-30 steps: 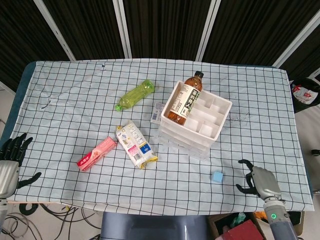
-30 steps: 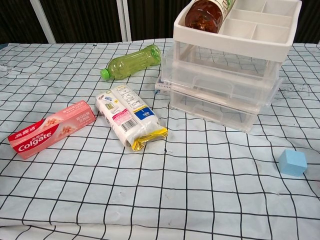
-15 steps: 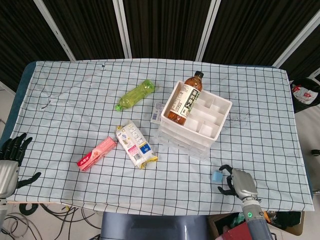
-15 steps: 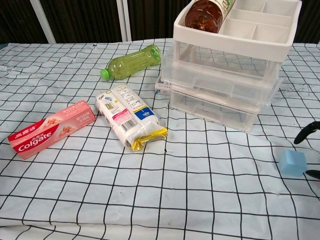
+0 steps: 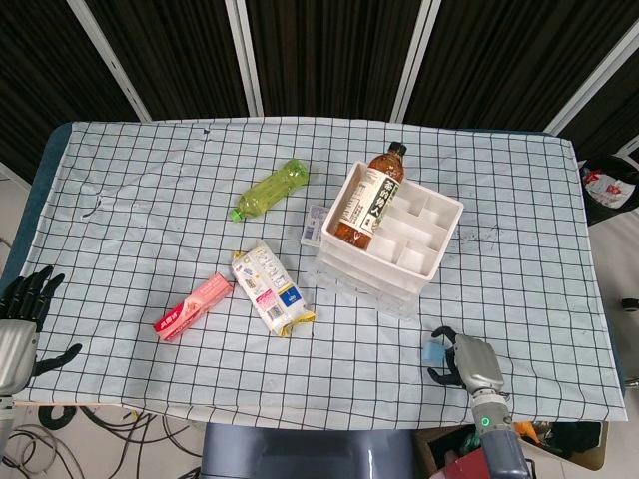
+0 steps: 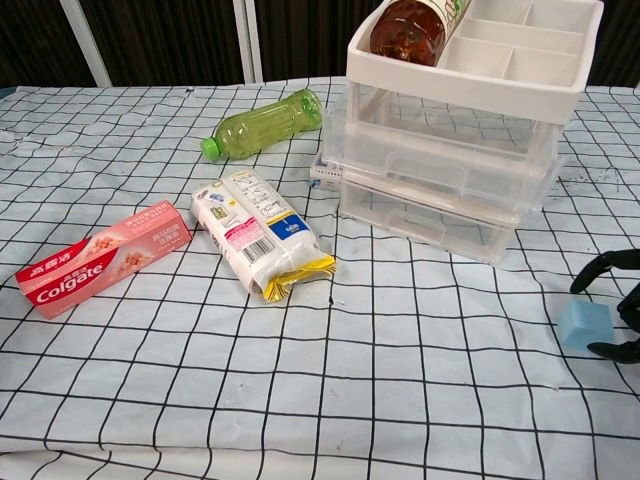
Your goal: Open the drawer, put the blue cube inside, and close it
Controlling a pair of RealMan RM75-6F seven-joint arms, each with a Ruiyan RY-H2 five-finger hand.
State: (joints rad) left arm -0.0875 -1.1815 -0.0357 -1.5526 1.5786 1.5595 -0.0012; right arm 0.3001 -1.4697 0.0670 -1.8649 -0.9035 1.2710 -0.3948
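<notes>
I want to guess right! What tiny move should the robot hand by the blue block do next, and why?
Probably close the right hand on the blue cube. Its fingers curl around the cube, spread and not yet gripping, and the cube sits on the tablecloth. One drawer looks pulled out, so opening one may not have to come first.

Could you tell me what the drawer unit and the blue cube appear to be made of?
Drawer unit: likely hard plastic, with clear glossy drawers you can see through and an opaque white tray on top. Blue cube: matte pale blue with slightly soft edges, possibly foam or plastic; the look leaves it open.
</notes>
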